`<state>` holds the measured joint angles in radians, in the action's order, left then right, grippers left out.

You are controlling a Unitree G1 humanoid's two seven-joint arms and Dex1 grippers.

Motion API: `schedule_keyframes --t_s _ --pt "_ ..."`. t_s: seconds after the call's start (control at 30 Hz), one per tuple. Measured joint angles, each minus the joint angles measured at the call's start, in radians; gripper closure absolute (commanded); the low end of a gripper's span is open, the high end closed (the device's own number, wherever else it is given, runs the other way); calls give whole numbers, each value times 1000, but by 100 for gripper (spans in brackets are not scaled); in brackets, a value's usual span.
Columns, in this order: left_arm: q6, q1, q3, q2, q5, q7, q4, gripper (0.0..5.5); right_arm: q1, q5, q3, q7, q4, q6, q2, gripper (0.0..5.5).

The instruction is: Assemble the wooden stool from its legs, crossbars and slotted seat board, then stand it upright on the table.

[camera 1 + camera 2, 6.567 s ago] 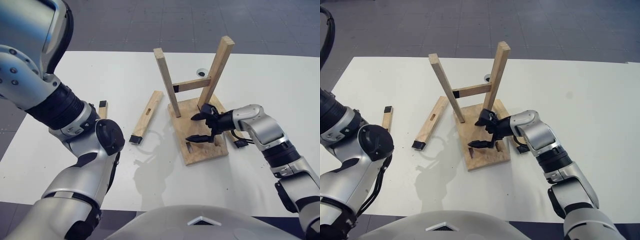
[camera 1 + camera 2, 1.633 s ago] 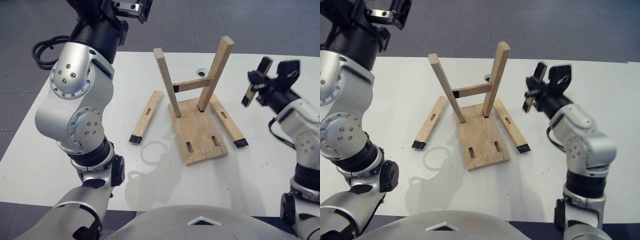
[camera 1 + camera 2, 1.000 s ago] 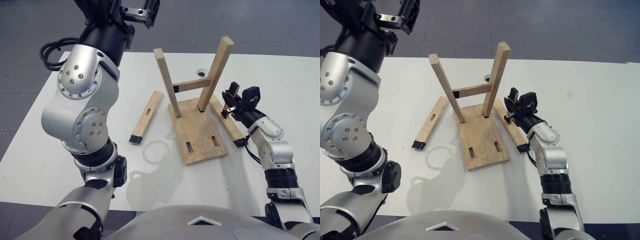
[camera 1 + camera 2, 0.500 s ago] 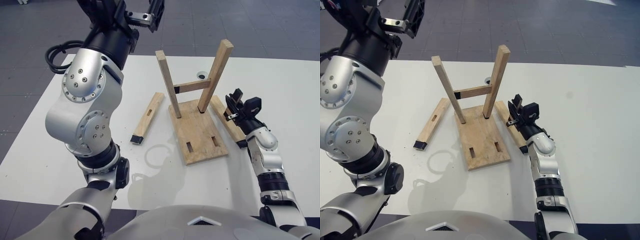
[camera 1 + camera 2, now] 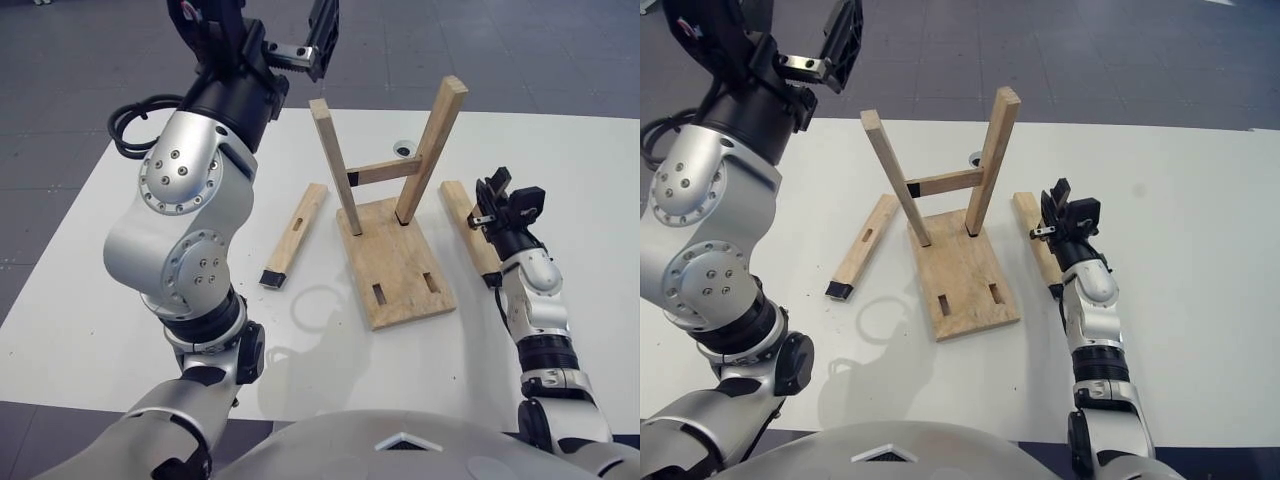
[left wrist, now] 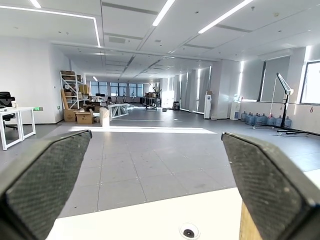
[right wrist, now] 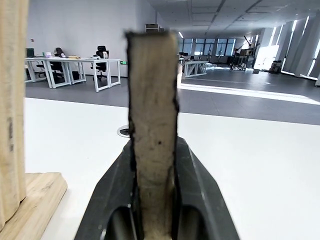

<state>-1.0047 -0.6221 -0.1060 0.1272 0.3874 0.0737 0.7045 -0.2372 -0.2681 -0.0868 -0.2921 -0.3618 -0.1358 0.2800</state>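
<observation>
Wood parts lie spread across the white table [image 5: 600, 180].

1. Far left: the left gripper [image 6: 155, 145] is raised well above the table. Its fingers are spread wide, with nothing between them.
2. Left of centre: the first loose leg [image 5: 293, 232] lies flat on the table, apart from the seat board.
3. Centre: the seat board [image 5: 405, 275] lies flat, underside up. The left standing leg [image 5: 335, 165] and the right standing leg [image 5: 432, 148] sit in its two far slots. Both are tilted and are joined by the fitted crossbar [image 5: 385, 170]. The two near slots [image 5: 378, 294] are unoccupied.
4. Right of the board: the second loose leg [image 5: 462, 215] lies flat, near the board's edge.
5. Far right: the right gripper [image 5: 495, 208] is positioned over that leg. Its fingers are clamped on a short held bar [image 7: 152, 125], judged to be another crossbar.

Status: assembly is judged roughly half complete. Outstanding steps: seat both loose legs in the near slots, fit the held bar, then invert the stool to stand upright.
</observation>
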Motion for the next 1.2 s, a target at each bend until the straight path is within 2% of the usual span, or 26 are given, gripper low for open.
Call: schedule_keyframes --t_s 0.17,0.47,0.73,0.77,0.87,1.2 --pt "0 0 2 0 -1 0 0 69 -12 13 -13 45 39 70 -8 510" --pt "-8 1 1 0 -1 0 7 69 132 46 -58 116 111 -40 -53 510" --pt "-9 1 2 0 -1 0 6 69 129 70 -62 146 120 -42 -73 510" --pt "-9 1 2 0 -1 -1 6 69 128 73 -62 149 120 -42 -74 472" --pt "-9 1 2 1 -1 -1 5 69 136 91 -57 162 95 -12 -82 432" --pt "-9 1 3 1 -1 0 4 69 122 87 -60 160 120 24 -83 243"
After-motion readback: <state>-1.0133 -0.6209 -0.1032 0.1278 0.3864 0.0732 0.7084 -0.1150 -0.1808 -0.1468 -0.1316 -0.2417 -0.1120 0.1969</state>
